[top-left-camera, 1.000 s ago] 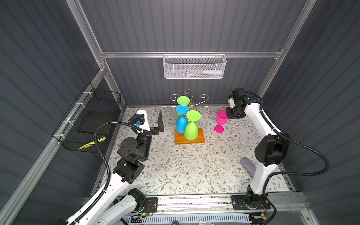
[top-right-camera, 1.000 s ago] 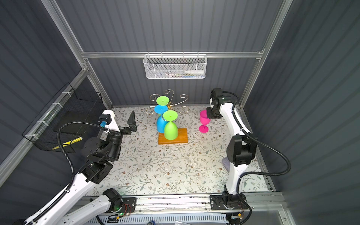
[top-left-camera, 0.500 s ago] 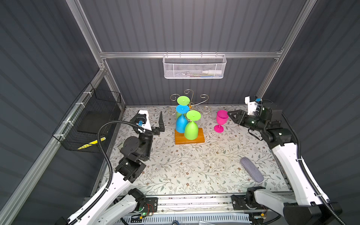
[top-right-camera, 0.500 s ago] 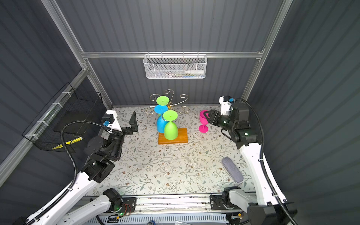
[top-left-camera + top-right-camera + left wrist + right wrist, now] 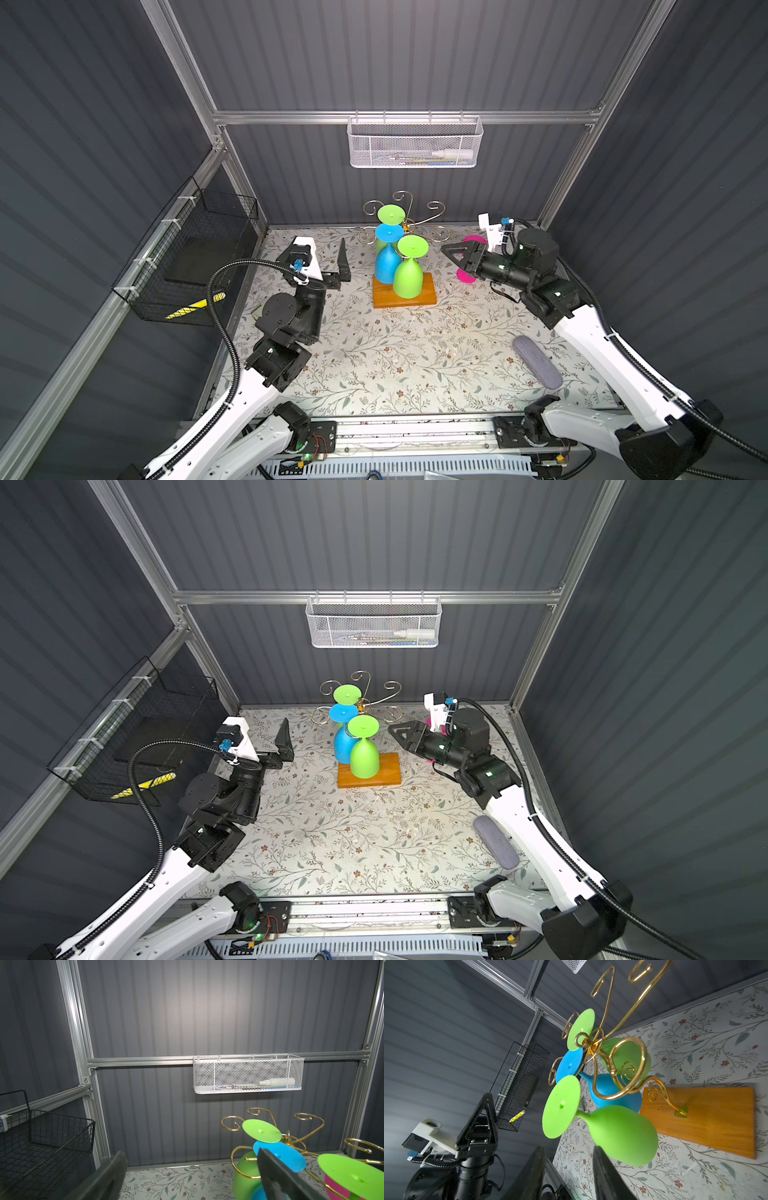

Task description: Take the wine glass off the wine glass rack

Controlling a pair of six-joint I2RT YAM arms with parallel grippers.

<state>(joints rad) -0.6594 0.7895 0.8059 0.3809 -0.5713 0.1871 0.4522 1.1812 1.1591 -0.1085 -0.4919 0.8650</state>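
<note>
While the front lime wine glass [image 5: 408, 275] hangs inverted on the wine glass rack [image 5: 384, 298], the left pincer [image 5: 192, 1153] and right pincer [image 5: 568, 1150] flank it, both spread apart.

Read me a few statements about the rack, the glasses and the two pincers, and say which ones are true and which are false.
1. A blue glass and two green glasses hang upside down on the wine glass rack. True.
2. The pink glass hangs on the rack. False: it stands on the table, beside the rack.
3. The left pincer is open and empty. True.
4. The right pincer grips the blue glass. False: its jaws stand apart and hold nothing.
5. The rack's base is white. False: it is orange-brown wood.
</note>
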